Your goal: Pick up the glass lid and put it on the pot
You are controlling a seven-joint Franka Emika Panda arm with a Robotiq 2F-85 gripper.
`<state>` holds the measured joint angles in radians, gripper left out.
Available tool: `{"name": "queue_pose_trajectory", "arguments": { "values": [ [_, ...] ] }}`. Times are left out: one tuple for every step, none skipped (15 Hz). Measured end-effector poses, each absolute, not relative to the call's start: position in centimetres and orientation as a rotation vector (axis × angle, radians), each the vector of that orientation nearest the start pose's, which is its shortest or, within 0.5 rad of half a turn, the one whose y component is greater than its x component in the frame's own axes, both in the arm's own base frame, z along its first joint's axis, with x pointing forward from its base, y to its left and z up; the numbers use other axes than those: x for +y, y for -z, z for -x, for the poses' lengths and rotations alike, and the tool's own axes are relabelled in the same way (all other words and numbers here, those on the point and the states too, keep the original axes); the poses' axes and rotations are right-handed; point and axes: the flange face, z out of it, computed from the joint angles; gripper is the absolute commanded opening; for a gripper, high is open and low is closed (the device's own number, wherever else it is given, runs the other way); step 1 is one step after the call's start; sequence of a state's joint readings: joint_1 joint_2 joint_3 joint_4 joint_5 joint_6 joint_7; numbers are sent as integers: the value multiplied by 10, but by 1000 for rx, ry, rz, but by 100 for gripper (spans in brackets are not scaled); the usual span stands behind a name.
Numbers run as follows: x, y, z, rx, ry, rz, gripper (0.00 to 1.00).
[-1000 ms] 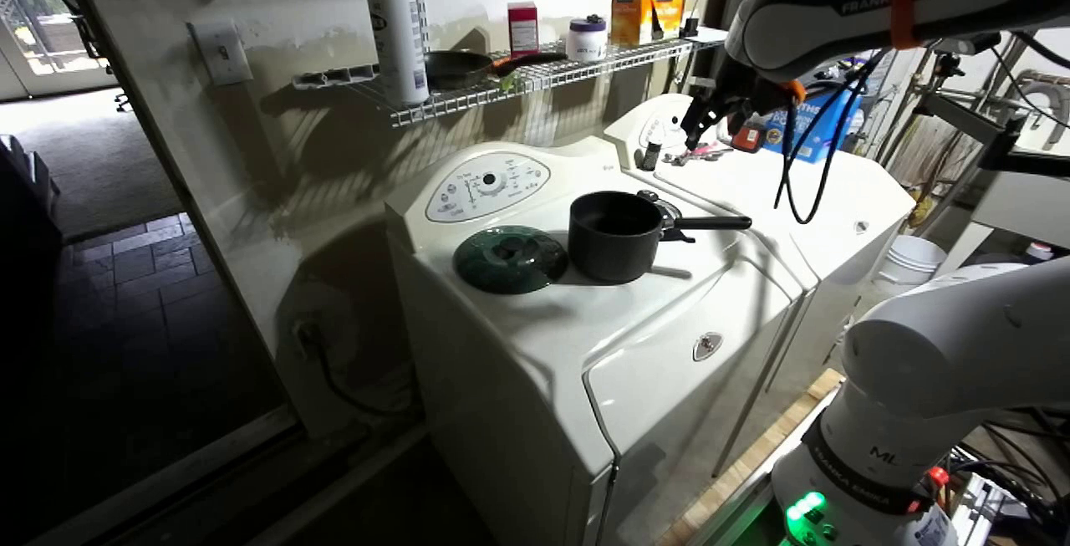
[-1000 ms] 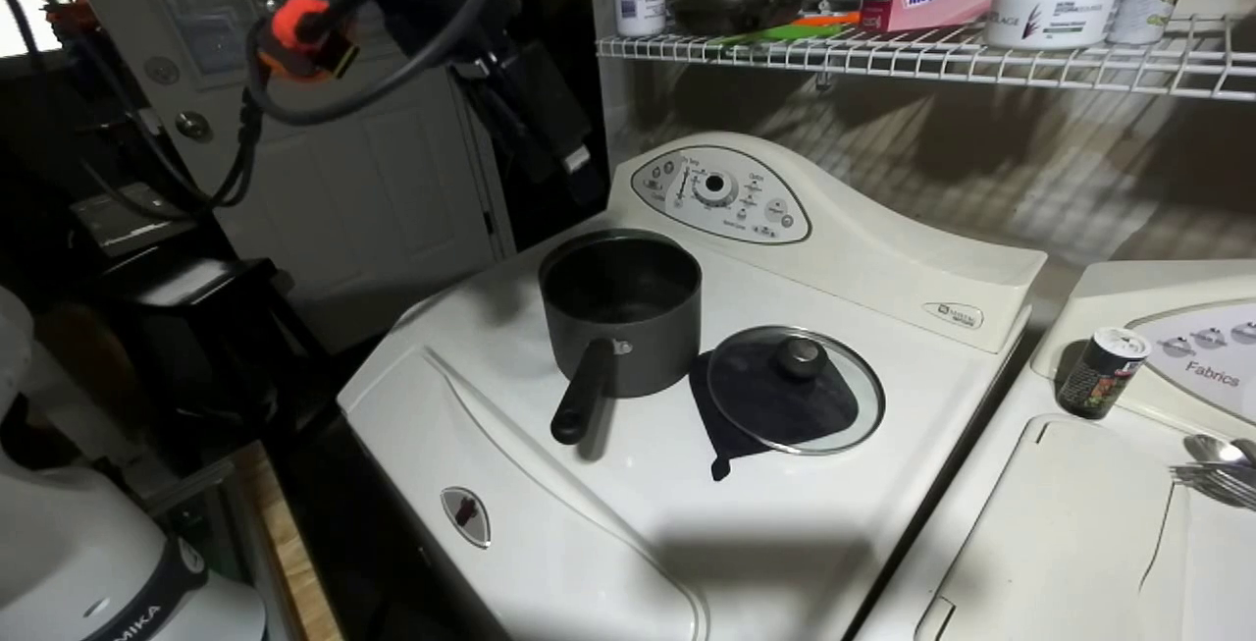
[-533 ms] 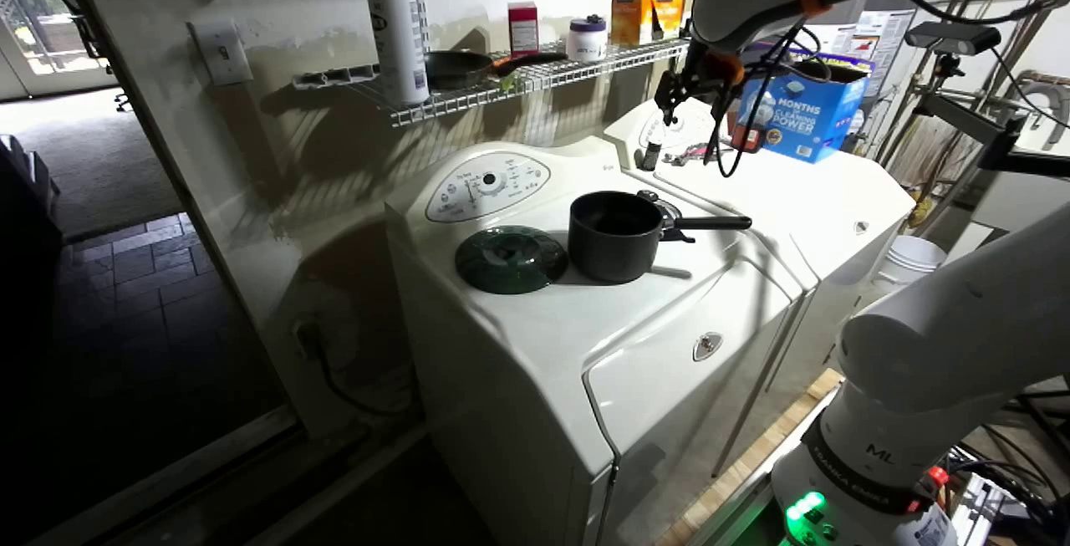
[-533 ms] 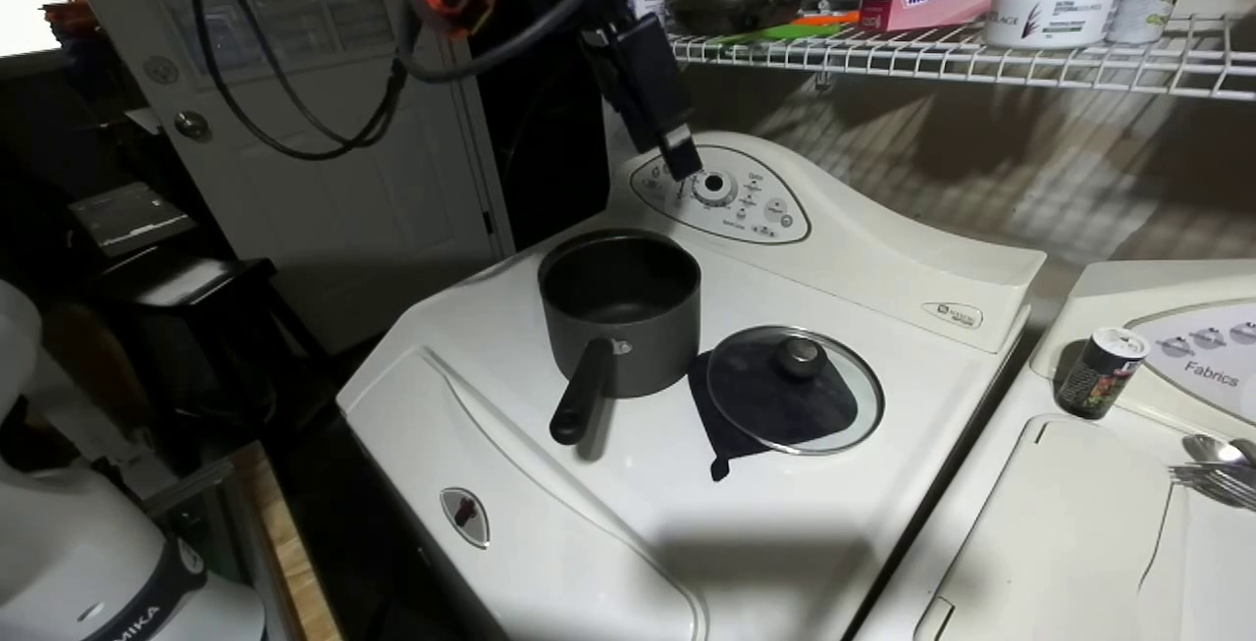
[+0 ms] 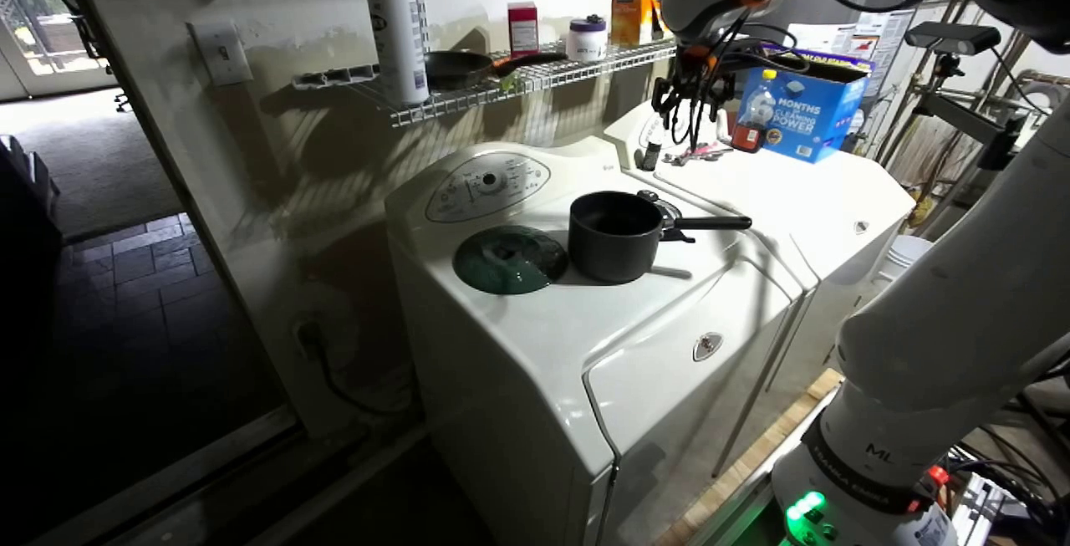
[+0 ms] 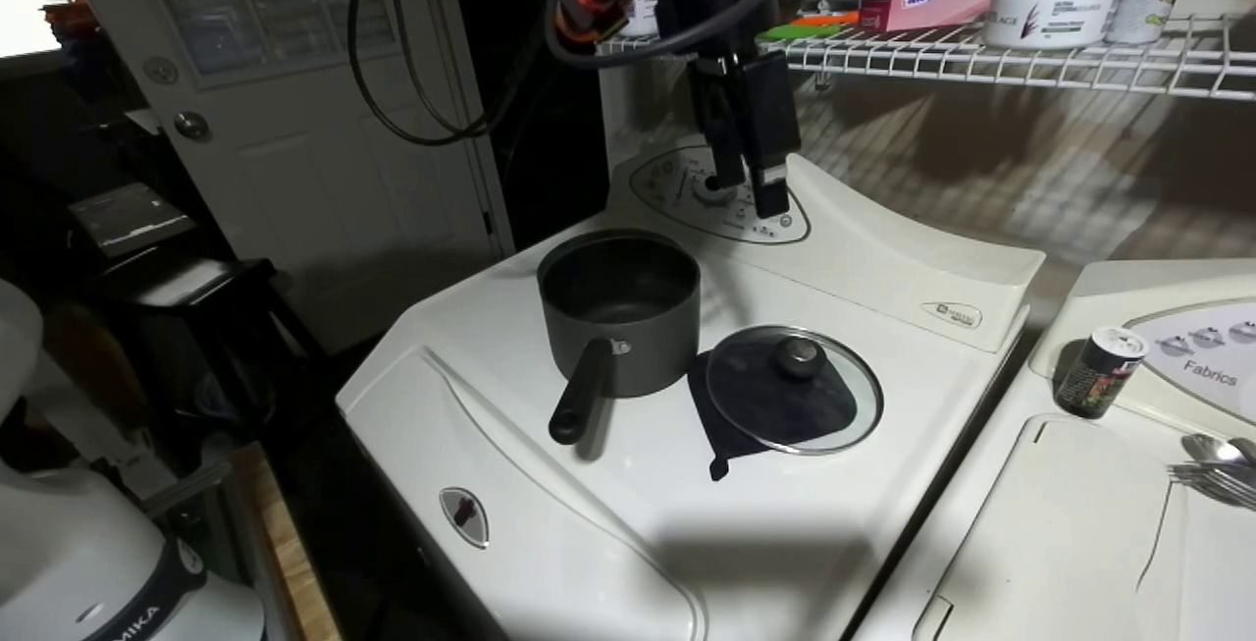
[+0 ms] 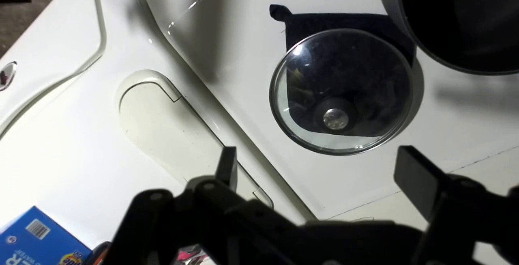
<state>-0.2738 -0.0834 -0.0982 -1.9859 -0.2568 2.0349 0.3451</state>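
Observation:
The glass lid [image 6: 795,391] is a clear round disc with a metal rim and a small centre knob. It lies on a black cloth beside the pot. It fills the middle of the wrist view [image 7: 344,78] and is partly hidden behind the pot in an exterior view [image 5: 670,211]. The pot [image 6: 620,327] is a black saucepan, uncovered and upright on the white machine; its edge shows in the wrist view [image 7: 458,17]. My gripper [image 7: 318,169] is open and empty. It hangs above the rear of the machine in both exterior views [image 6: 751,191] [image 5: 687,115].
A dark green round disc [image 5: 510,260] lies to the left of the pot in an exterior view. The raised control panel [image 6: 721,191] runs along the back, under a wire shelf [image 6: 932,60] with bottles and boxes. A small can [image 6: 1101,374], cutlery and a blue box [image 5: 807,115] stand on the neighbouring machine.
The arm has swung in over the machine. In an exterior view the gripper has moved right and down, nearer the lid. The lid and the pot have not moved.

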Motion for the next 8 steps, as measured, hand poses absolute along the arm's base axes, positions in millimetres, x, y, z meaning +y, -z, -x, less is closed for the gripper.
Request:
{"name": "queue_pose_trajectory", "arguments": {
  "values": [
    [-216,-513,-508,1025,206,3207,100],
    [-216,-512,-511,1025,204,3208,100],
    [-216,-513,-512,1025,204,3209,100],
    [-216,-513,-512,1026,205,3208,100],
    [-217,-512,-511,1024,198,3209,100],
    [-218,-506,-511,1030,159,3207,100],
    [-219,-496,-512,1037,102,3196,100],
    [-221,-482,-514,1033,43,3181,100]
  ]
}}
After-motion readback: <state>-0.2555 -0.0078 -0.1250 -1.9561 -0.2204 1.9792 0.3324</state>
